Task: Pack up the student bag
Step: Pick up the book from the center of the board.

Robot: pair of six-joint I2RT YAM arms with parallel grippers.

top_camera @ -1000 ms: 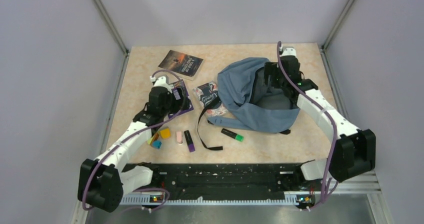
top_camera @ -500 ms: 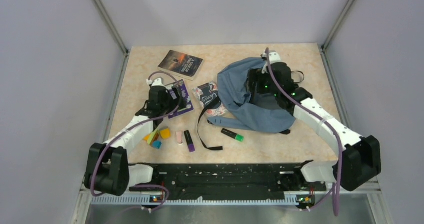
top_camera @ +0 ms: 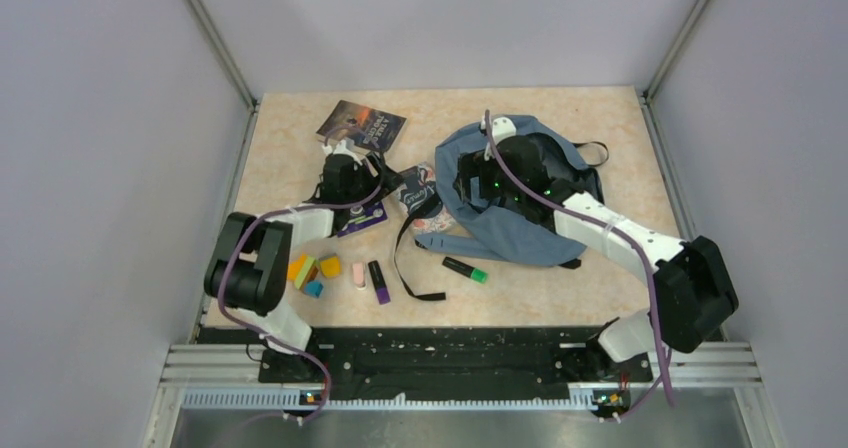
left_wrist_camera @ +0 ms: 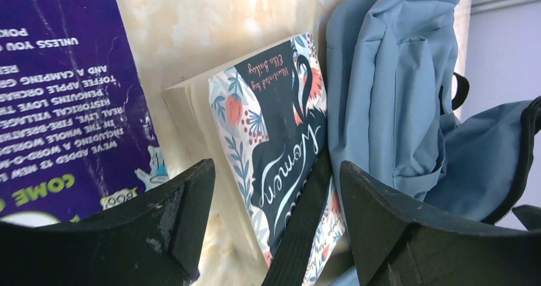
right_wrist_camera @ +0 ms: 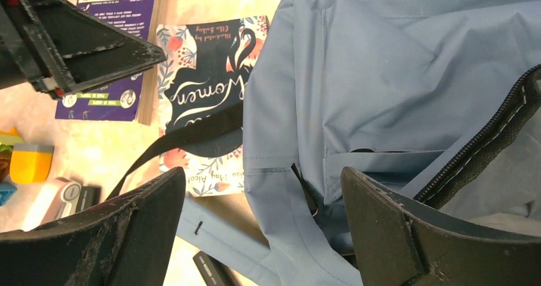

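The student bag [right_wrist_camera: 383, 75] lies against a floral book [right_wrist_camera: 204, 88] lettered "Women".

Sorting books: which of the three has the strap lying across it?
The floral book, beside the bag; the purple book and dark book have no strap.

Purple book [left_wrist_camera: 64, 94] cut off by the left-wrist frame edge — partly under the left arm [top_camera: 300, 218] from above, floral book [right_wrist_camera: 204, 88] partly covered by the student bag [right_wrist_camera: 383, 75] and a black strap [right_wrist_camera: 185, 139], dark book [top_camera: 362, 126] title too small to read.
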